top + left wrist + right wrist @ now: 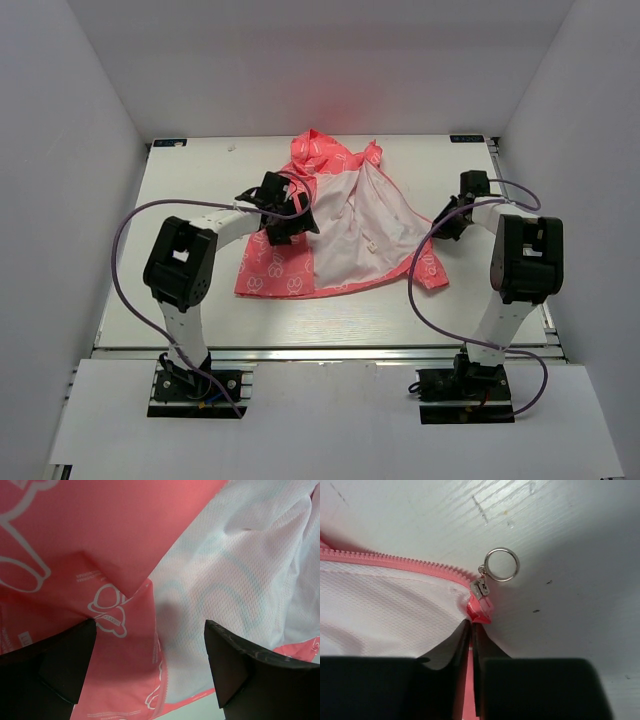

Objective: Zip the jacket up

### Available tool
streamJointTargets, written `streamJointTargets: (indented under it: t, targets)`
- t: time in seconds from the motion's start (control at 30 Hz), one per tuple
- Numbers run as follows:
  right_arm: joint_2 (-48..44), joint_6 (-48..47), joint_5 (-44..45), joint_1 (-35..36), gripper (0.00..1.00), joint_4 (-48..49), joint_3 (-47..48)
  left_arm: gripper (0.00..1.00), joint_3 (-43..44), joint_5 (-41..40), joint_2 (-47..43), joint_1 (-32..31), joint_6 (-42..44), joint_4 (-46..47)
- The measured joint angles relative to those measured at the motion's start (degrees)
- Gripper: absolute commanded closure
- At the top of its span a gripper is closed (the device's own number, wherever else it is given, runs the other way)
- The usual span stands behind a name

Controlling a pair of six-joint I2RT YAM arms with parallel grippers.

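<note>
One open jacket (345, 235) on the desk (180, 180); my left gripper (150, 645) hangs spread over it, my right gripper (471, 627) pinches its zipper corner (481, 611).

Jacket (350, 235) on table (330, 320), centre-back.

coral-pink jacket (272, 270) w/ white print, white lining (350, 235)

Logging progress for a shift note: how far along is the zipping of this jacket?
Done: nothing zipped; the jacket lies open, white lining showing. In hand: the right gripper pinches the fabric at the end of the zipper, beside the ring pull; the left gripper hovers open over the jacket's other side. Left: join both edges, pull the zipper up.
</note>
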Motion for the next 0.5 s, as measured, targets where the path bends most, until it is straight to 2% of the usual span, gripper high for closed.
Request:
streamJointTargets:
  t: [0.07, 0.27, 0.5]
  targets:
    - [0.0, 0.2, 1.5, 0.1, 1.00, 0.1, 0.4, 0.02, 1.1, 0.0, 0.9, 0.0, 0.0, -0.2]
    - [0.0, -2.3, 7.6, 0.1, 1.00, -1.1, 7.1, 0.02, 8.4, -0.1, 5.7, 0.0, 0.1, -0.9]
    - [-6.2, -13.9, 10.0, 1.6, 1.00, -0.1, 12.7, 0.02, 14.0, -0.4, 7.0, 0.0, 0.4, -1.6]
